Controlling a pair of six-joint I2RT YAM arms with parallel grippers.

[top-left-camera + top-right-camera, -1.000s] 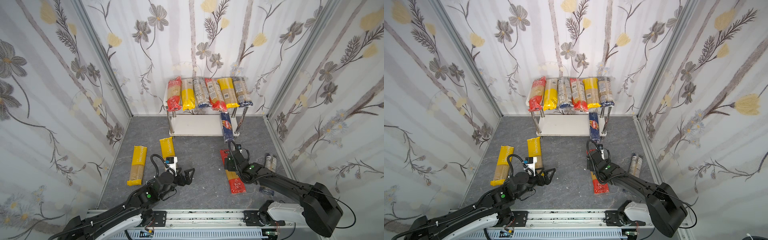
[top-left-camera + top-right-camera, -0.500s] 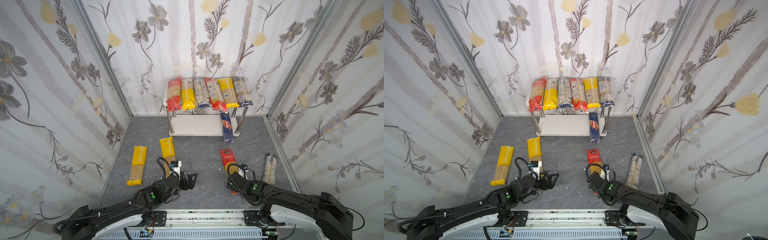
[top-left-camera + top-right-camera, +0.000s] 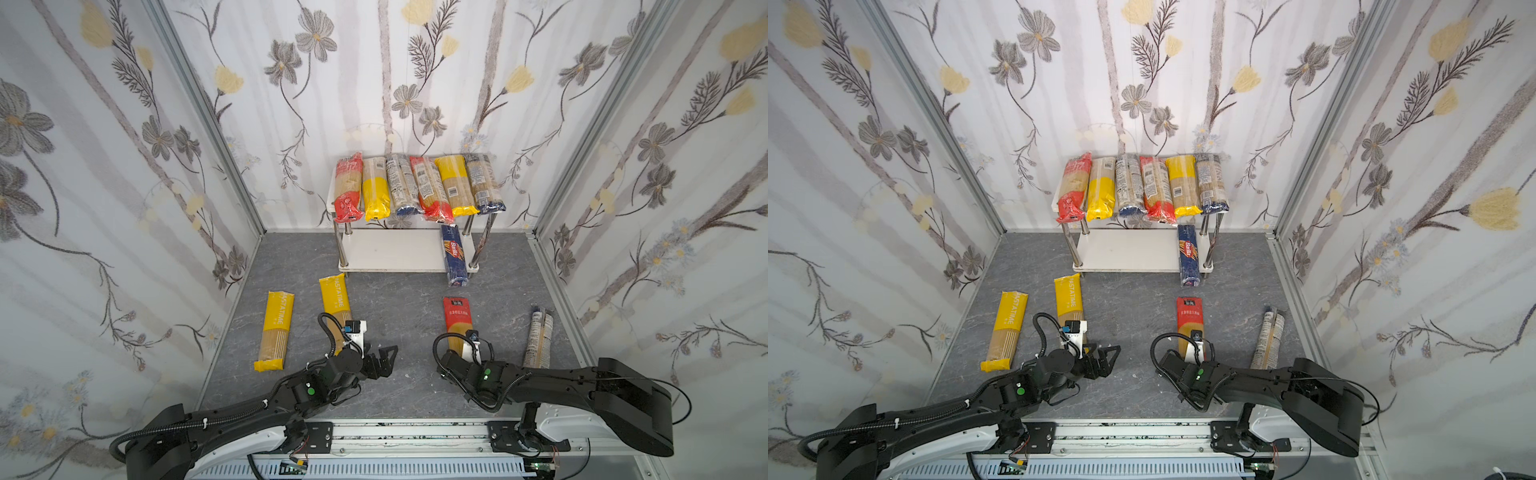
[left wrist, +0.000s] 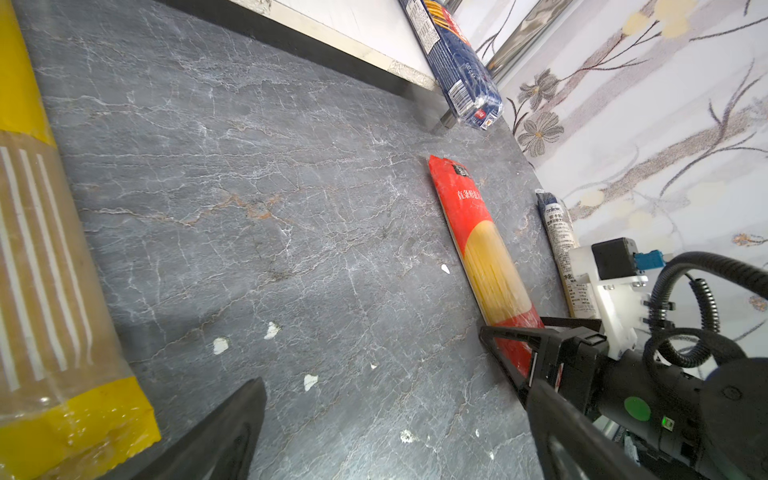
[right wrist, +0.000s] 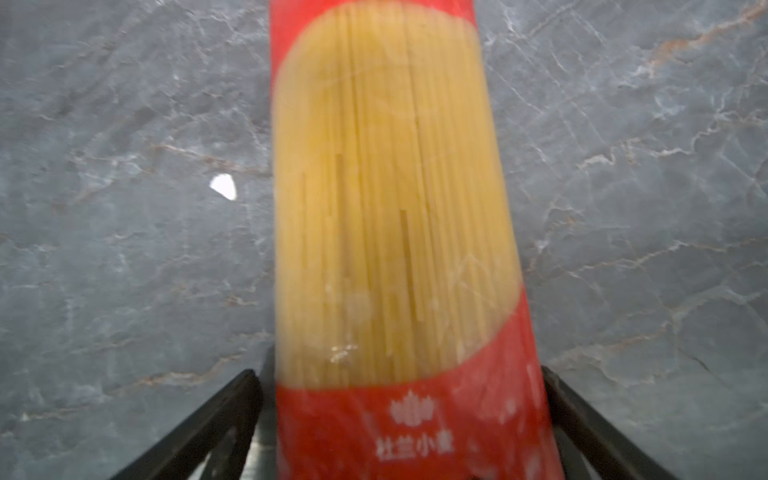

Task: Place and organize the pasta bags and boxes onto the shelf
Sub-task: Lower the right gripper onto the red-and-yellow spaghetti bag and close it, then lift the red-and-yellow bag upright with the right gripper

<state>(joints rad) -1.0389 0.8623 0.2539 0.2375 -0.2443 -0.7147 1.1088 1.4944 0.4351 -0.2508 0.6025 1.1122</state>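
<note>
Three floral walls (image 3: 374, 83), marbled grey floor (image 3: 399, 299), shelf (image 3: 390, 249)

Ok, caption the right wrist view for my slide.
Open right gripper straddles the red-ended spaghetti bag lying on the grey marbled floor.

six packs (image 3: 426, 189) across shelf (image 3: 390, 249) top; box (image 3: 454, 255) on lower board, right; four packs (image 3: 276, 328) on floor (image 3: 407, 307) before shelf.

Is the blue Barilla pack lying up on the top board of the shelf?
No, the blue Barilla pack rests on the lower shelf board, below the row of six bags on top.
</note>
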